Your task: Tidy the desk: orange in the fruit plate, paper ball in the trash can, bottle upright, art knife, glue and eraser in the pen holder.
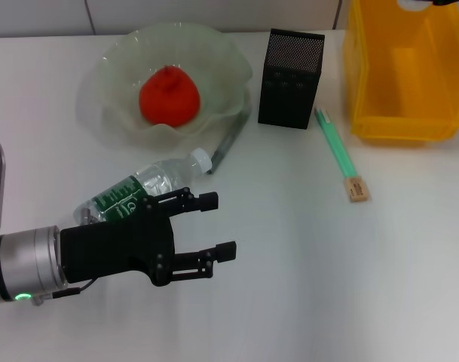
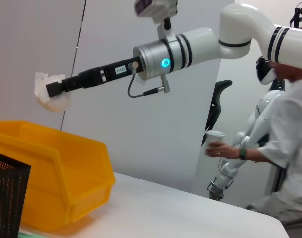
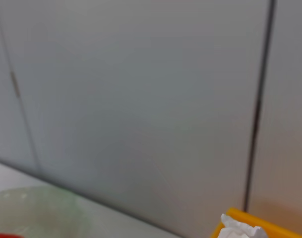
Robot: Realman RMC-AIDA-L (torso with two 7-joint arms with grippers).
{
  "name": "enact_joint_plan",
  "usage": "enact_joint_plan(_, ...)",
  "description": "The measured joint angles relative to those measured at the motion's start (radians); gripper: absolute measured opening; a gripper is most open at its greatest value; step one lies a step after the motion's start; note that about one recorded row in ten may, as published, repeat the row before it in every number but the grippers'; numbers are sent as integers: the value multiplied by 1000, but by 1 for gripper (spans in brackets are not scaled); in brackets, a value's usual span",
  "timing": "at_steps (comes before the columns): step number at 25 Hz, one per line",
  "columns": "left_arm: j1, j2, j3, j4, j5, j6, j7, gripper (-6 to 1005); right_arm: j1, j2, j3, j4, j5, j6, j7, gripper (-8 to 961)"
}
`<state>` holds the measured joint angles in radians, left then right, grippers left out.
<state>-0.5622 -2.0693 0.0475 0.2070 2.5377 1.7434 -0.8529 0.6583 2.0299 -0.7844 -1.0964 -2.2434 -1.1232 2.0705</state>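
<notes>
The orange (image 1: 169,94) sits in the fruit plate (image 1: 221,56). Beside the plate the bottle (image 1: 139,190) lies on its side, and my left gripper (image 1: 218,225) hovers open just past it, holding nothing. Seen from the left wrist, my right gripper (image 2: 56,89) is shut on the paper ball (image 2: 47,94), high above the trash can (image 2: 66,173). The trash can (image 1: 406,75) stands right of the pen holder (image 1: 289,79). The eraser (image 1: 357,188) touches the end of a slim green stick (image 1: 335,143). A grey pen-shaped tool (image 1: 227,143) leans at the plate. I cannot tell which is art knife or glue.
A person in white (image 2: 289,148) holding a cup sits beyond the table's right end, next to another robot. A wall runs behind the table. The paper ball (image 3: 242,230) and the trash can's rim (image 3: 235,215) show in the right wrist view.
</notes>
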Motion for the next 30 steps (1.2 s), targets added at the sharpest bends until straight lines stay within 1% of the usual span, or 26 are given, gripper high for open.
enact_joint_plan(5,-1,0,0,0,-1,0,0,797,11,-4,-8,63,4,102,-5,572)
enact_joint_plan(9,-2,0,0,0,-1,0,0,797,16,-2,-6,80,10,129,-9,599)
enact_joint_plan(10,-3,0,0,-1,-2,-1,0,797,17,2,-7,86,16,144,-12,635)
enact_joint_plan(14,-4,0,0,-8,-4,0,0,797,12,8,-1,87,51,160,-17,781)
enact_joint_plan(15,-4,0,0,-9,-4,0,0,797,-5,10,3,93,140,171,-57,781)
enact_joint_plan(16,-4,0,0,-9,-4,-1,0,797,-5,10,3,93,140,171,-57,780)
enact_joint_plan(18,-5,0,0,-9,-4,-1,0,797,-34,5,5,115,304,160,-154,780)
enact_joint_plan(19,-6,0,0,-10,-4,-1,0,797,-52,1,5,135,406,141,-218,779)
enact_joint_plan(20,-6,0,0,-10,-4,-1,0,797,-87,-16,6,187,613,63,-349,779)
enact_joint_plan(21,-7,0,0,-9,-4,-1,0,797,-87,-16,6,187,613,63,-349,779)
enact_joint_plan(22,-8,0,-1,-9,-7,-1,0,797,-103,-24,5,219,718,8,-410,779)
enact_joint_plan(24,-9,0,-1,-9,-12,-1,0,797,-130,-45,5,297,868,-125,-513,778)
enact_joint_plan(25,-9,0,-2,-9,-17,0,0,797,-150,-66,5,375,953,-263,-576,778)
enact_joint_plan(26,-9,0,-2,-9,-17,0,0,797,-150,-66,5,375,953,-263,-576,778)
enact_joint_plan(28,-10,0,-2,-9,-18,1,0,797,-166,-85,5,449,980,-391,-616,777)
enact_joint_plan(29,-11,0,-2,-9,-19,1,0,797,-173,-92,3,476,976,-443,-629,777)
enact_joint_plan(30,-13,0,-2,-9,-19,0,0,797,-192,-104,-1,524,943,-537,-660,777)
